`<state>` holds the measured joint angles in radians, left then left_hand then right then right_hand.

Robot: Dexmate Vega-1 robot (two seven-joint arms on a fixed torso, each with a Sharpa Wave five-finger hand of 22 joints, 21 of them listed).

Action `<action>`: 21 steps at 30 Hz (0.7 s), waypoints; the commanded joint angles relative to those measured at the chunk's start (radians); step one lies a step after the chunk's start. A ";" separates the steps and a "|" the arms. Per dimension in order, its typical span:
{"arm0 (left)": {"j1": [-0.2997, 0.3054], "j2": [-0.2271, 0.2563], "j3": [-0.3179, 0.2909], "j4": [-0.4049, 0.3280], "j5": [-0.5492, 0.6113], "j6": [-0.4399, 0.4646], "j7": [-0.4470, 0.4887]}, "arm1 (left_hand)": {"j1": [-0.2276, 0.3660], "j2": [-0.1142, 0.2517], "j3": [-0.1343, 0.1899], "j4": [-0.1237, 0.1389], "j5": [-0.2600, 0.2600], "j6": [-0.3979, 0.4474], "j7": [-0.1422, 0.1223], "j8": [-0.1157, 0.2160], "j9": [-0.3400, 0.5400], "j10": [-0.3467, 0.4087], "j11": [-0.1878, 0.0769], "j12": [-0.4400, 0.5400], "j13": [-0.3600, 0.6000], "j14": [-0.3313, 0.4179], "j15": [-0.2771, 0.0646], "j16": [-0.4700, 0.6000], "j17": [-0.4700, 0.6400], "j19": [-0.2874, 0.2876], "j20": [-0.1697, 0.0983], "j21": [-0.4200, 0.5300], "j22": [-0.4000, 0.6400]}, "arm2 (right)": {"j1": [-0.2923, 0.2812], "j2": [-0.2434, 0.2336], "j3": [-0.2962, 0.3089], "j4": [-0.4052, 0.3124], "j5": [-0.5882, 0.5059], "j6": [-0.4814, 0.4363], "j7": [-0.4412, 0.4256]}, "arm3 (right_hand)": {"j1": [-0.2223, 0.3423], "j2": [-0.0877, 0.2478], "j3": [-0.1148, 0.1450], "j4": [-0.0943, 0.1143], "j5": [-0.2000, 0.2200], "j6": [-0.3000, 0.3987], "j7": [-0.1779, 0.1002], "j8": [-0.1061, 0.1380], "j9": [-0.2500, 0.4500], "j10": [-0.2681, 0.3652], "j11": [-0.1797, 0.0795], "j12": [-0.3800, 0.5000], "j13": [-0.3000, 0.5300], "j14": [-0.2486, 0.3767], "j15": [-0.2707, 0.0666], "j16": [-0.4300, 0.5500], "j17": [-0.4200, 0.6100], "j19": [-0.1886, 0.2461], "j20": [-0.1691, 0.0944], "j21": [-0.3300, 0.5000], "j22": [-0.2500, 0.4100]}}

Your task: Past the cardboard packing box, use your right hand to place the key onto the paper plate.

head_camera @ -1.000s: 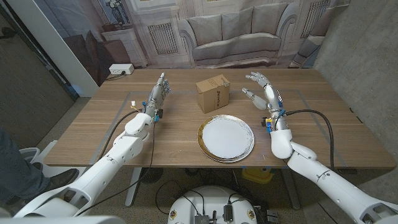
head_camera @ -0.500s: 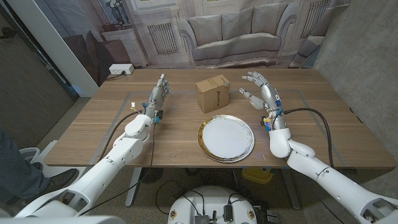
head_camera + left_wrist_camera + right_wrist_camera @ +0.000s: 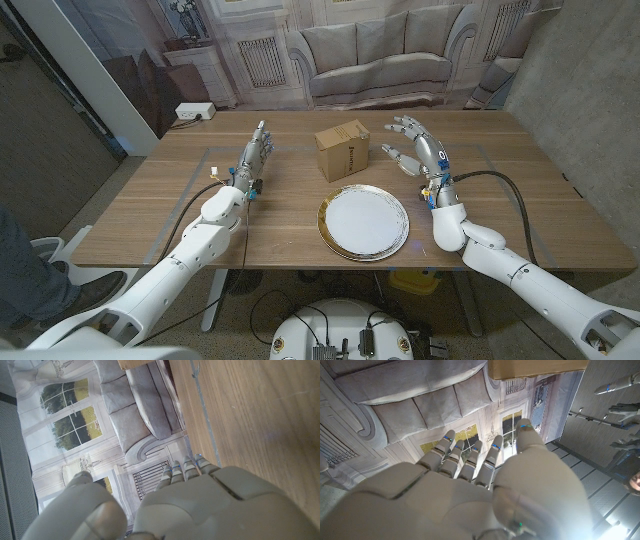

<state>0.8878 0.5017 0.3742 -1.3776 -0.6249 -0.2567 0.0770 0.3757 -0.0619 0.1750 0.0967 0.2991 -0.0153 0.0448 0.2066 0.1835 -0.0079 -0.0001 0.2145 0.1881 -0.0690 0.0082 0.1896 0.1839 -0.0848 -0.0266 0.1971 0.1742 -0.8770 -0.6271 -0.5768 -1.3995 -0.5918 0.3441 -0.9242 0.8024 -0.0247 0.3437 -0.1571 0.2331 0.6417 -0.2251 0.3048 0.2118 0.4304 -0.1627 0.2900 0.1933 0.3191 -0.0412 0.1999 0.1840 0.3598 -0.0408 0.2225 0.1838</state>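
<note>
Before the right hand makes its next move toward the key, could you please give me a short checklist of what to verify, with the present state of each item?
1. Key located: cannot tell; no key shows in these views, it may lie past the cardboard packing box.
2. Right hand free to grasp: ok; raised beside the box, fingers apart, holding nothing.
3. Paper plate ready: ok; nothing lies on it, on the table in front of the box.
4. Left hand out of the way: ok; far to the box's other side.
5. Box upright and closed: ok.
</note>
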 commanded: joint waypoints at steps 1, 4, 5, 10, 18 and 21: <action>0.014 0.004 -0.001 -0.023 0.004 0.004 0.011 | 0.006 0.003 -0.005 0.002 -0.001 0.007 0.001 -0.002 0.006 0.000 0.002 -0.001 0.005 0.003 0.004 0.001 0.001 -0.005 0.002 0.001 0.006 | 0.020 -0.025 -0.033 -0.009 -0.032 -0.054 0.001 | 0.006 0.004 -0.004 0.002 0.005 0.011 0.003 0.007 0.002 0.007 -0.001 0.005 0.001 0.010 -0.082 0.006 0.004 0.011 -0.064 0.005 0.003; 0.016 0.005 0.000 -0.026 0.005 0.005 0.014 | 0.006 0.003 -0.005 0.002 -0.001 0.007 0.002 -0.003 0.006 0.000 0.000 -0.002 0.005 0.003 0.003 0.001 0.001 -0.005 0.002 0.001 0.006 | 0.023 -0.029 -0.039 -0.011 -0.039 -0.070 0.001 | 0.009 0.004 -0.004 0.002 0.006 0.013 0.003 0.007 0.002 0.007 -0.002 0.005 0.001 0.011 -0.081 0.005 0.004 0.012 -0.064 0.005 0.003; 0.017 0.005 0.000 -0.028 0.005 0.005 0.015 | 0.006 0.004 -0.006 0.002 -0.001 0.007 0.001 -0.003 0.006 0.000 0.000 -0.002 0.005 0.003 0.003 0.001 0.001 -0.005 0.002 0.001 0.006 | 0.025 -0.031 -0.042 -0.011 -0.042 -0.072 0.001 | 0.009 0.004 -0.004 0.002 0.006 0.014 0.003 0.007 0.002 0.008 -0.002 0.005 0.001 0.011 -0.082 0.005 0.004 0.012 -0.065 0.005 0.003; 0.022 0.002 -0.001 -0.031 0.006 0.002 0.019 | 0.007 0.004 -0.007 0.002 -0.002 0.007 0.002 -0.003 0.006 0.000 0.001 -0.002 0.005 0.004 0.003 0.002 0.001 -0.005 0.001 0.001 0.006 | 0.038 -0.034 -0.056 -0.002 -0.059 -0.090 -0.007 | 0.014 0.006 -0.004 0.002 0.007 0.016 0.002 0.007 0.002 0.007 -0.004 0.004 0.001 0.012 -0.084 0.005 0.004 0.014 -0.066 0.005 0.003; 0.028 -0.001 -0.001 -0.032 0.006 -0.004 0.022 | 0.007 0.005 -0.008 0.002 -0.002 0.009 0.003 -0.003 0.006 0.001 0.001 -0.002 0.005 0.004 0.003 0.001 0.001 -0.006 0.002 0.001 0.006 | 0.058 -0.041 -0.080 0.005 -0.079 -0.112 -0.008 | 0.024 0.011 -0.005 0.002 0.010 0.020 0.002 0.006 0.002 0.006 -0.011 0.002 0.001 0.015 -0.089 0.005 0.005 0.016 -0.070 0.004 0.004; 0.028 -0.003 -0.001 -0.029 0.005 -0.008 0.021 | 0.007 0.005 -0.009 0.002 -0.002 0.009 0.002 -0.003 0.006 0.001 0.001 -0.002 0.005 0.004 0.003 0.001 0.001 -0.006 0.002 0.001 0.006 | 0.064 -0.042 -0.086 0.005 -0.084 -0.119 -0.010 | 0.026 0.012 -0.005 0.002 0.010 0.020 0.002 0.005 0.002 0.005 -0.012 0.001 0.001 0.015 -0.090 0.005 0.005 0.016 -0.071 0.004 0.004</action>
<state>0.9094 0.5037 0.3732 -1.4058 -0.6199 -0.2567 0.0953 0.3797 -0.0579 0.1708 0.1010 0.2991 -0.0154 0.0448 0.2067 0.1835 -0.0080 0.0000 0.2146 0.1882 -0.0690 0.0083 0.1896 0.1837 -0.0848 -0.0267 0.1971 0.1742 -0.8370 -0.6597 -0.6341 -1.4006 -0.6504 0.2574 -0.9293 0.8233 -0.0170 0.3423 -0.1557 0.2398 0.6508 -0.2237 0.3048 0.2116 0.4336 -0.1667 0.2900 0.1934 0.3297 -0.0412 0.1997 0.1839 0.3708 -0.0408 0.2224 0.1837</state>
